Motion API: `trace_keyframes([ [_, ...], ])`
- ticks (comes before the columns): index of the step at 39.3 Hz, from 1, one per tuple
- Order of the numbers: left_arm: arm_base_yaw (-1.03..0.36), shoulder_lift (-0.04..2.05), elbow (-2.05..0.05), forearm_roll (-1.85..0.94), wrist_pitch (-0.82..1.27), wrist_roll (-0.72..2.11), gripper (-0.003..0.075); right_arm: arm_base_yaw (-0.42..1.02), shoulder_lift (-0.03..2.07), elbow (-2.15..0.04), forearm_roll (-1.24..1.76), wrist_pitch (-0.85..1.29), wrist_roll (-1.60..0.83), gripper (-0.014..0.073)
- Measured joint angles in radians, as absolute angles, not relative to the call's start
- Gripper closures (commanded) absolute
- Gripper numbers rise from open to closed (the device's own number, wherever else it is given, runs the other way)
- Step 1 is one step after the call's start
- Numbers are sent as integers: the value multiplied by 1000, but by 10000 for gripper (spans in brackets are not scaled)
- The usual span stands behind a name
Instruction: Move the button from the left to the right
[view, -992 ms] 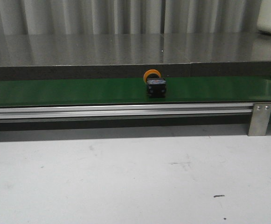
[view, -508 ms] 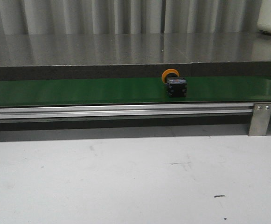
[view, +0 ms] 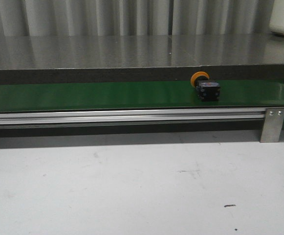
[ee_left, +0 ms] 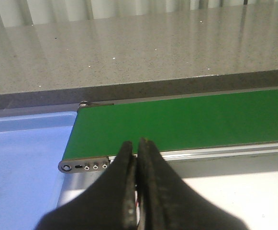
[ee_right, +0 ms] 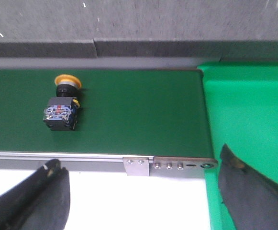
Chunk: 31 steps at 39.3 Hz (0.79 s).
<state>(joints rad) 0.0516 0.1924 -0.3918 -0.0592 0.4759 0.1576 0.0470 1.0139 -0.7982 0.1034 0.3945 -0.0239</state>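
Button (view: 206, 88) rides the green belt (view: 83, 96) toward the right, left gripper (ee_left: 138, 148) pinched together, right gripper (ee_right: 143, 191) spread wide, ready to grab.

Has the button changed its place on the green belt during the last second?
Yes. In the front view the button has travelled right along the green belt, closer to the fixed metal bracket at the rail's right end.

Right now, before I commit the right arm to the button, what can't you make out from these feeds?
- Green bin: right wrist view's edge cuts it off; contents unseen.
- Blue tray: left wrist view's edge and the shut left gripper hide part.
- Button: small in front view; its terminal markings are too fine to read.
- Right gripper: only the open finger ends show; both arms are outside front view.
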Motion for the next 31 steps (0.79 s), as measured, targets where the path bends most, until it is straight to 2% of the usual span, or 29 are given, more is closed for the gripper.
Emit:
trace_keyframes([
  [12, 52, 192, -392, -59, 476, 158, 741, 47, 1396, -1073, 104, 461, -24, -50],
  [19, 52, 192, -392, -59, 476, 158, 741, 47, 1591, -1246, 148, 567, -24, -50],
  [31, 52, 192, -392, -59, 476, 158, 741, 47, 1828, -1472, 220, 694, -24, -50],
])
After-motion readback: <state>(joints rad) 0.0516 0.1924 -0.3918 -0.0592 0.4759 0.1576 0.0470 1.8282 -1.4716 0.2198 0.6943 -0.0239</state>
